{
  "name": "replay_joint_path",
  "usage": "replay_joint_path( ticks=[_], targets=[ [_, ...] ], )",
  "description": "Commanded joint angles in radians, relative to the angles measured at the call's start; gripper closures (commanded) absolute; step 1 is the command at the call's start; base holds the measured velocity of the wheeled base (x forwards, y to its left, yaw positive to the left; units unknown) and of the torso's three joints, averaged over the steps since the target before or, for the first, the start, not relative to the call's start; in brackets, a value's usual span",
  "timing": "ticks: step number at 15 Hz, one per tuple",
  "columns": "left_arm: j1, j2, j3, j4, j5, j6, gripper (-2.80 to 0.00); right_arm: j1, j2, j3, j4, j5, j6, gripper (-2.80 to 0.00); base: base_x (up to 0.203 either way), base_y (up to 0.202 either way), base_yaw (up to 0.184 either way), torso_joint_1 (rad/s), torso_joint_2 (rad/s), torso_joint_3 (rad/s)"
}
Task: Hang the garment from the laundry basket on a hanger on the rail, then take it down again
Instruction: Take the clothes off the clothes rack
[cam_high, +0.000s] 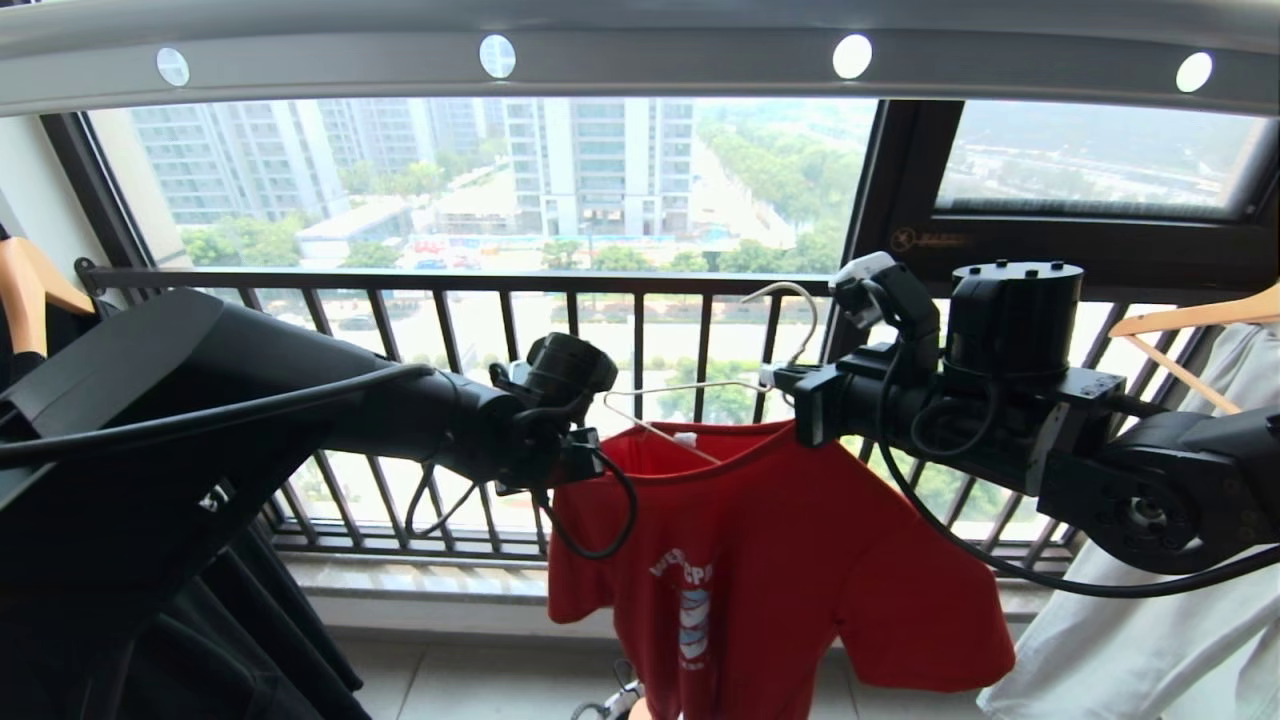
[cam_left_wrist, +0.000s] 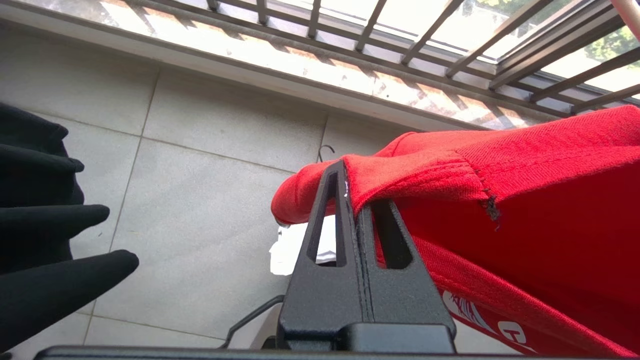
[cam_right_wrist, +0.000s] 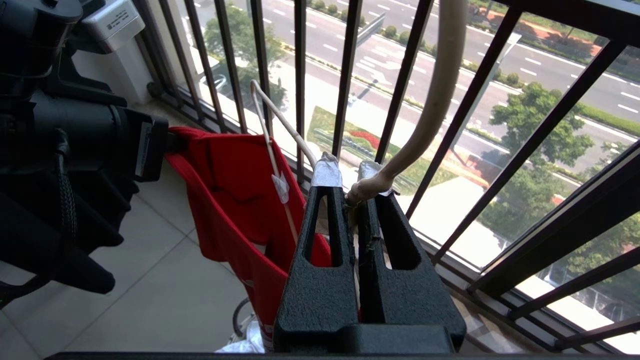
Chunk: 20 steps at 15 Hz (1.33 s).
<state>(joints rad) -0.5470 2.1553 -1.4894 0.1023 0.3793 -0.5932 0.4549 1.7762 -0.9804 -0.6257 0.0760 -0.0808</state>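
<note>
The red garment (cam_high: 760, 560) hangs in mid-air below the rail (cam_high: 640, 65), its print facing me. My left gripper (cam_high: 588, 458) is shut on the shirt's shoulder edge beside the collar; the left wrist view shows the red cloth (cam_left_wrist: 525, 200) pinched between the closed gripper (cam_left_wrist: 352, 192). My right gripper (cam_high: 792, 385) is shut on the neck of the white wire hanger (cam_high: 690, 385), just under its hook (cam_right_wrist: 440, 90). One hanger arm (cam_right_wrist: 280, 125) runs down into the neck opening of the garment (cam_right_wrist: 225, 200). A bit of the laundry basket (cam_high: 612, 703) peeks out below the shirt.
The black window railing (cam_high: 640, 285) stands close behind the shirt. A black garment (cam_high: 200, 640) on a wooden hanger (cam_high: 30, 290) hangs at the left. A pale garment (cam_high: 1150, 620) on another wooden hanger (cam_high: 1190, 320) hangs at the right. Grey floor tiles (cam_left_wrist: 200, 200) lie below.
</note>
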Motion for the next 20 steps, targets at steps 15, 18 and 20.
replay_joint_path(
  ticks=[15, 18, 20],
  targets=[
    [0.227, -0.057, 0.045, -0.138, -0.528, -0.092, 0.0, 0.009, -0.042, 0.021, 0.0, 0.024, 0.001, 0.0, 0.0, 0.0, 0.0, 0.0, 0.0, 0.0],
    [0.229, -0.044, 0.046, -0.181, -0.528, -0.138, 0.0, 0.05, -0.049, 0.044, -0.001, 0.027, 0.001, 0.0, 0.0, 0.0, 0.0, 0.0, 0.0, 0.0],
    [0.229, -0.035, 0.046, -0.204, -0.527, -0.145, 0.0, 0.069, -0.05, 0.053, 0.0, 0.027, 0.001, 0.0, 0.0, 0.0, 0.0, 0.0, 0.0, 0.0]
  ],
)
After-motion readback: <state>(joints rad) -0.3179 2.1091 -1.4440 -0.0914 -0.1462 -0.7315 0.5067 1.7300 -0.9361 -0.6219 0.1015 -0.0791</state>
